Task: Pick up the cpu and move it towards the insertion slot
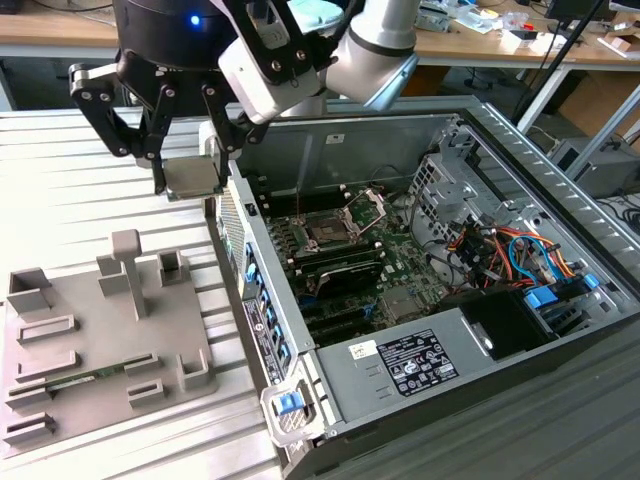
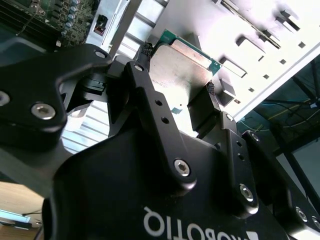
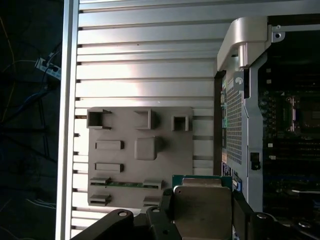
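Silvery on top with a thin green rim, the cpu [image 1: 191,180] is held flat in the tool [image 1: 192,173], whose two fingers press on opposite edges of the chip; the second wrist view shows this grip closely [image 2: 175,70]. The chip hangs in the air above the bench [image 1: 60,180], just outside the wall of the open computer case [image 1: 380,135] and well above the grey tray [image 1: 60,350]. I judge that the picking step is done and the carrying step is in hand. The insertion slot [image 1: 330,232] lies inside the case with its silver plate raised, well apart from the chip. To reach it, I think the chip must pass over the case wall and stay level and square to the socket.
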